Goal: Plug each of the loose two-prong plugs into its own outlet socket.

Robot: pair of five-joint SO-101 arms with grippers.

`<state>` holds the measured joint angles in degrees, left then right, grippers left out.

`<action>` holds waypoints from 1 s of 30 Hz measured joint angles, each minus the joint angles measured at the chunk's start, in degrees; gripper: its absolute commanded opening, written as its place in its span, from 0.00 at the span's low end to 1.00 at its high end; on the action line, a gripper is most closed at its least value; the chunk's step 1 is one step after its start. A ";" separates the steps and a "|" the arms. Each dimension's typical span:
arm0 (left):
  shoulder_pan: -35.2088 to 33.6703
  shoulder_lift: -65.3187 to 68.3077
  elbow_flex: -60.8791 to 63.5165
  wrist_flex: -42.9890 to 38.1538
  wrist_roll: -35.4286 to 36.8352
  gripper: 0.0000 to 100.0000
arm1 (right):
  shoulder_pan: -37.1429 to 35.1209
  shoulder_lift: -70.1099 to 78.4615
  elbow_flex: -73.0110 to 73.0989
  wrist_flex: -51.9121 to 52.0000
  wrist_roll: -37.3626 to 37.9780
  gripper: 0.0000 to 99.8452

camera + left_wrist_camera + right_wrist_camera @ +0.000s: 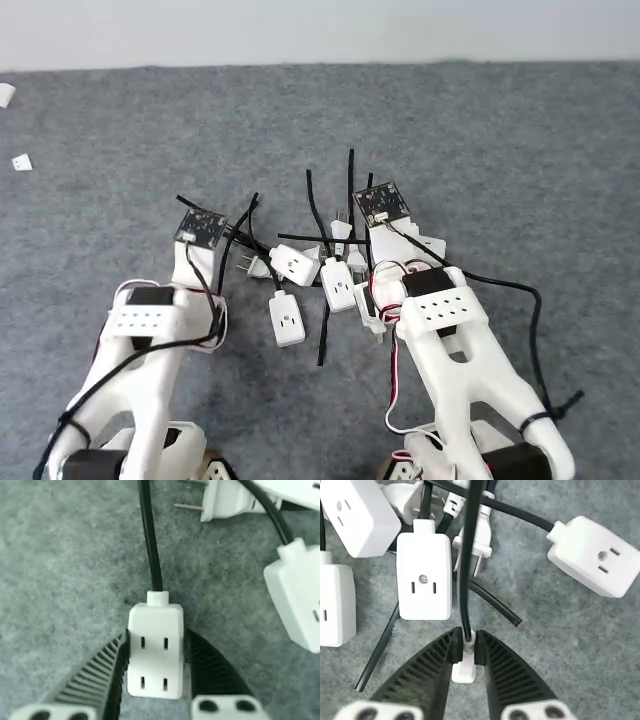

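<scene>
My left gripper [156,639] is shut on a white outlet socket [155,652] with two pairs of slots; its black cable [149,535] runs away over the grey mat. A loose two-prong plug [220,502] lies beyond it. My right gripper [468,635] is shut on a small white plug body [464,671] on a black cable [468,555]; its prongs are hidden. Just ahead lie a single outlet socket [425,577] and another two-prong plug [477,540]. In the high view, sockets [287,318] and plugs [250,265] cluster between the two arms.
More white sockets lie around the right gripper: one far out [592,562], one at the corner [355,510] and one at the edge [335,605]. Another socket [297,600] lies beside the left gripper. Black cables [320,215] cross the pile. Two white scraps [20,162] sit far left.
</scene>
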<state>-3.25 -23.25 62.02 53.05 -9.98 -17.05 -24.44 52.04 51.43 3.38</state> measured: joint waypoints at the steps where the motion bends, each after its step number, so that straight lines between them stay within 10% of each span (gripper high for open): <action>1: 0.00 0.44 -0.44 0.26 0.00 0.01 | 0.00 0.00 0.00 0.00 0.00 0.01; 21: 24.44 4.57 -17.14 18.37 31.82 0.01 | 6.51 -0.18 3.96 4.40 4.66 0.01; 30: 19.43 16.88 -22.59 8.35 33.67 0.01 | 6.07 -0.09 4.40 3.87 5.54 0.01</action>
<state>16.18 -6.37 39.43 61.41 23.69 -10.99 -24.53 56.44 55.30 8.92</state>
